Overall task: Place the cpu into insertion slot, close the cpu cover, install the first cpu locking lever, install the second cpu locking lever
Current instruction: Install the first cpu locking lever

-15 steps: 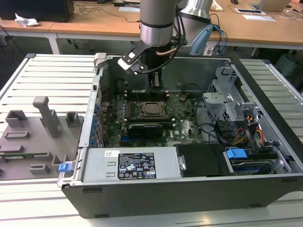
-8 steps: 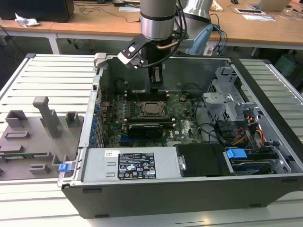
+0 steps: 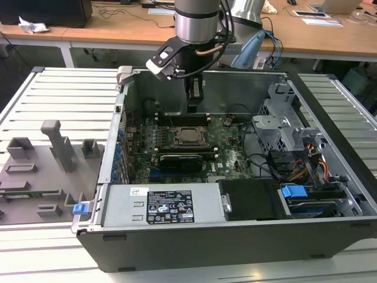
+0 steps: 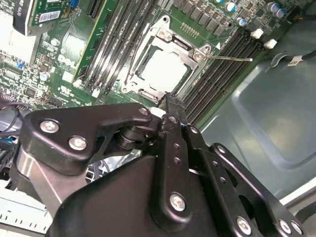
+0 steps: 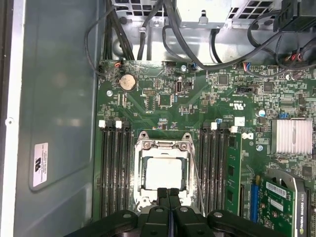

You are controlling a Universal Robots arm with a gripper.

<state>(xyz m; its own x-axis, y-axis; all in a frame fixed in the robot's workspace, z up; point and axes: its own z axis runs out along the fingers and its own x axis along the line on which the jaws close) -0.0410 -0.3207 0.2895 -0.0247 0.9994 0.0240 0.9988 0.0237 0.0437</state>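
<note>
The cpu (image 5: 164, 174) lies flat in the insertion slot (image 5: 139, 196) on the green board, its pale top showing through the opening of the cpu cover (image 5: 163, 146). The cover is down around the chip, as the second wrist view confirms for the cpu (image 4: 163, 71) and cover (image 4: 196, 53). One thin locking lever (image 4: 229, 58) sticks out sideways from the socket corner; in the first wrist view this lever (image 5: 196, 180) runs along the socket's side. My gripper (image 5: 169, 193) hangs just above the socket's edge, shut and holding nothing. In the exterior view the gripper (image 3: 194, 106) is over the cpu (image 3: 189, 136).
Long memory slots (image 5: 114, 168) flank the socket on both sides. A black graphics card (image 3: 185, 159) lies in front of it, a drive cage (image 3: 283, 127) and cable bundle (image 3: 306, 168) at the exterior view's right. The case walls (image 3: 121, 118) enclose everything.
</note>
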